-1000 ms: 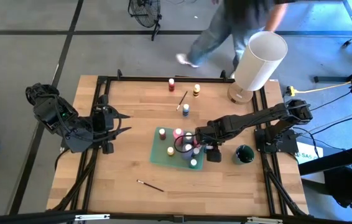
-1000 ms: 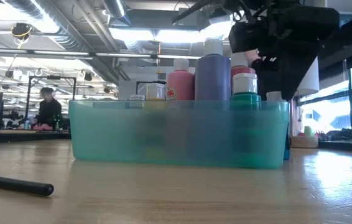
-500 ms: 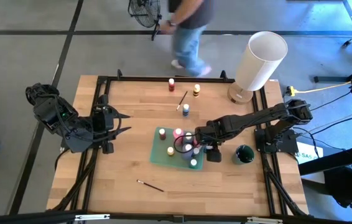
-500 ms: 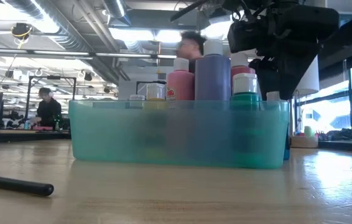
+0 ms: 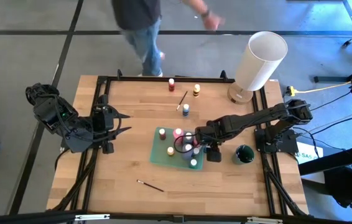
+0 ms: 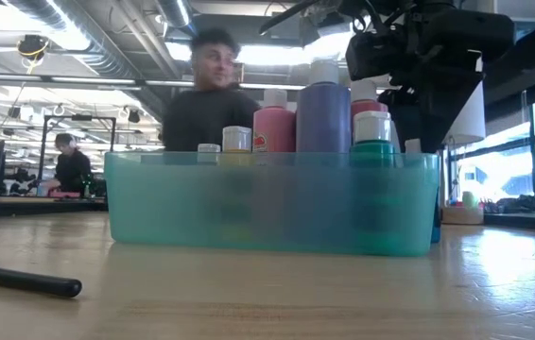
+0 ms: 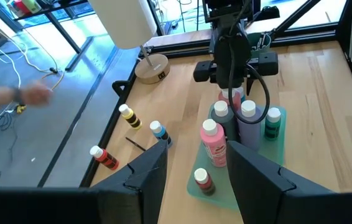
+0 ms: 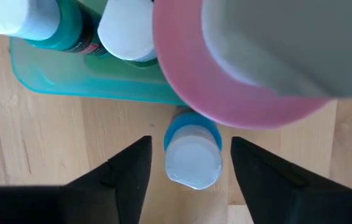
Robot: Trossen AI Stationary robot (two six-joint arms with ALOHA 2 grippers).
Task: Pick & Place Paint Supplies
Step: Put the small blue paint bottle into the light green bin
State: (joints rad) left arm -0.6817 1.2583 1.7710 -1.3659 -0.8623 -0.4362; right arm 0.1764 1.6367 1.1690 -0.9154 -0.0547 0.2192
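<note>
A teal tray (image 5: 158, 155) sits mid-table and holds several upright paint bottles, among them pink (image 6: 274, 127), purple (image 6: 323, 109) and green (image 6: 372, 132). My right gripper (image 5: 208, 148) hangs at the tray's right rim, open. Its fingers stand on either side of a blue white-capped bottle (image 8: 191, 163), which stands on the wood just outside the tray wall (image 8: 70, 84); they do not touch it. A pink bottle (image 8: 238, 99) fills the near field of the right wrist view. My left gripper (image 5: 121, 122) waits open at the table's left side.
Toward the far edge stand a red bottle (image 5: 171, 84), a yellow one (image 5: 196, 91) and a blue one (image 5: 186, 110), with a brush (image 5: 181, 100) between them. Another brush (image 5: 150, 185) lies near the front. A tall white cylinder (image 5: 260, 61) and a green cup (image 5: 244, 154) stand on the right.
A person has walked along the table's far edge from right to left. Both arms and all the bottles have kept still.
</note>
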